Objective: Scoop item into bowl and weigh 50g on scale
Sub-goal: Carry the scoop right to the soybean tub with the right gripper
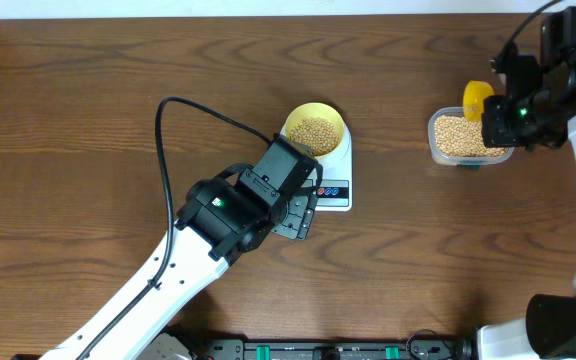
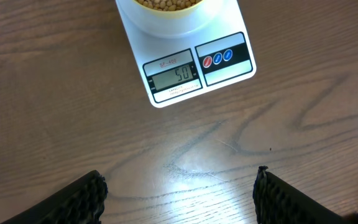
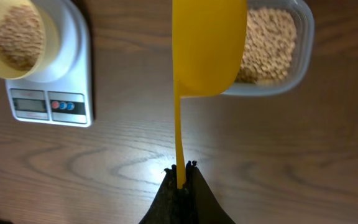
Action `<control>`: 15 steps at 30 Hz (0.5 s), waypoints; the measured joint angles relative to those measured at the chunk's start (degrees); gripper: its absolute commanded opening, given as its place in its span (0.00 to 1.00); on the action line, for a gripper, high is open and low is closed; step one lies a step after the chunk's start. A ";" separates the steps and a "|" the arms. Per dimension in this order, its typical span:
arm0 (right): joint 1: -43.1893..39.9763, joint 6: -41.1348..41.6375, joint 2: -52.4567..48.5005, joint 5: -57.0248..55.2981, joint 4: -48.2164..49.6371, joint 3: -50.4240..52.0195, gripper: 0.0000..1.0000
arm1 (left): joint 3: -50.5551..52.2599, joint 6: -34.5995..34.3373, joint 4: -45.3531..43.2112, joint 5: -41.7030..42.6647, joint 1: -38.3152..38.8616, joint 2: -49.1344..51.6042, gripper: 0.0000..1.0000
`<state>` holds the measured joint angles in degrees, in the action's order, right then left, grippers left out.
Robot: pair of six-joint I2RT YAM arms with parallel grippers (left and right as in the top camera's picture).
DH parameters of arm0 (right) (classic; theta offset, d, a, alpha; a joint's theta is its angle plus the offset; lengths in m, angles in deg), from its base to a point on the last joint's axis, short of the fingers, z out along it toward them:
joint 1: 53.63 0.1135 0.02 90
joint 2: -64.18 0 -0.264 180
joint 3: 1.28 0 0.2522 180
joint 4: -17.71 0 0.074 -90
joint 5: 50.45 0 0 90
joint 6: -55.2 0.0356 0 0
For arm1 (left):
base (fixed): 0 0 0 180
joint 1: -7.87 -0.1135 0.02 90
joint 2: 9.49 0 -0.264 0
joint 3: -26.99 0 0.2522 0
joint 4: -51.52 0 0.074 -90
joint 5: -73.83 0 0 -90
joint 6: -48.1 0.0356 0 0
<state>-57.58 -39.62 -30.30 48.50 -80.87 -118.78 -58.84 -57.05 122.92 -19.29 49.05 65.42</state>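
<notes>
While spread wide, left tool point(image 2: 179, 183) near scale point(image 2: 232, 28).

The worktop point(image 1: 68, 120) is dark brown wood with strong grain; a patch of glare shows on it in both wrist views. 2 things lie directly on it. The scale point(image 1: 336, 192), white and rectangular, sits near the middle, with its display and its red and blue buttons along the edge nearest the arm bases. The display reads 50. The tub point(image 1: 433, 140), clear plastic, sits well apart from it toward the right, near the back edge.
</notes>
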 measured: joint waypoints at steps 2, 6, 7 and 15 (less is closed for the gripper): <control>-1.27 -0.02 0.00 -0.02 0.17 1.60 0.01 | 0.00 0.00 0.00 0.00 0.00 0.00 0.78; -3.41 -0.02 0.00 -0.09 1.53 4.79 0.01 | 0.00 0.00 0.00 0.00 0.00 0.00 0.78; -3.78 -0.02 0.00 -0.20 2.05 5.57 0.01 | 0.00 0.00 0.00 0.00 0.00 0.00 0.78; -4.17 0.00 0.00 -1.33 4.68 8.72 0.01 | 0.00 0.00 0.00 0.00 0.00 0.00 0.78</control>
<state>-61.75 -39.62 -30.30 47.16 -76.19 -110.06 -58.84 -57.05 122.92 -19.29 49.05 65.42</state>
